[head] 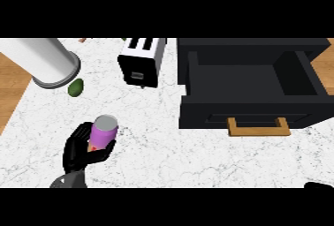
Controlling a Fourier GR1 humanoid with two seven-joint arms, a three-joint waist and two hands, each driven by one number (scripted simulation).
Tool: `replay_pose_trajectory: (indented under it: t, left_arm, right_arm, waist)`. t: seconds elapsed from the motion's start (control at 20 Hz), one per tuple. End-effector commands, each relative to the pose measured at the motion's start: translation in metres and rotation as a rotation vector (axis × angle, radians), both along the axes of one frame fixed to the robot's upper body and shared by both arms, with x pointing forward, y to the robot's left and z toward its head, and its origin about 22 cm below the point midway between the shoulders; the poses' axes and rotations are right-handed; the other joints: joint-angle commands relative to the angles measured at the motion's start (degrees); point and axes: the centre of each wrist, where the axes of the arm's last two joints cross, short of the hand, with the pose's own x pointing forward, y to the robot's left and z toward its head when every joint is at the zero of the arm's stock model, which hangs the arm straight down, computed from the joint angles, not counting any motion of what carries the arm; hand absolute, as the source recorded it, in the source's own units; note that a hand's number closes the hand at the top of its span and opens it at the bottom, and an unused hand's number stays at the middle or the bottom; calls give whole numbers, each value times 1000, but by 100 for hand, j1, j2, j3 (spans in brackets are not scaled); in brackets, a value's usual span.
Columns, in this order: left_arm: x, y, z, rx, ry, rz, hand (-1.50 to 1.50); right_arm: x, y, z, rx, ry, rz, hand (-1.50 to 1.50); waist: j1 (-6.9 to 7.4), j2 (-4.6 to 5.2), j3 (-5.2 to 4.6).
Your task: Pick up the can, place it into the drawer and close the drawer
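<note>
A purple can [104, 131] with a grey top is held over the white marble counter [157, 150] at the lower left. My left hand [79, 153] is curled round its lower part, fingers on its left side and thumb under its right. The black drawer [251, 75] at the upper right stands pulled open, nothing visible inside, its wooden handle [258, 127] facing me. Only a dark sliver of my right hand [319, 185] shows at the lower right corner.
A black and white toaster [141, 62] stands left of the drawer. A big white cylinder [43, 59] stands at the upper left with a small green fruit [76, 87] beside it. Wooden floor [12, 88] borders the counter's left edge.
</note>
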Motion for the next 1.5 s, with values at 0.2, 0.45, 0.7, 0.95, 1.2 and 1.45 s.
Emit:
replay_pose_trajectory:
  t: [0.2,0.45,0.7,0.95,1.2,1.45]
  left_arm:
    - [89,-50,52,-4,-58,-170,150]
    - [114,-79,66,0,-77,-269,150]
    - [129,-111,103,31,-92,-341,150]
    - [149,-136,158,78,-128,-372,150]
    - [150,-164,213,48,-150,-430,150]
    - [169,-186,279,56,-151,-421,150]
  right_arm:
    - [4,18,3,-6,-31,4,-150]
    - [4,9,-4,-1,-15,-7,-150]
    - [7,-1,9,-41,-21,-32,-150]
    - [6,9,16,-17,-17,-33,-150]
    - [7,1,23,-20,-36,-37,-150]
    - [9,6,9,-26,-29,-20,-150]
  waist:
    - [-115,37,-10]
    - [-79,23,-3]
    - [-16,-6,1]
    - [0,-9,1]
    - [3,-18,1]
    - [-31,-1,2]
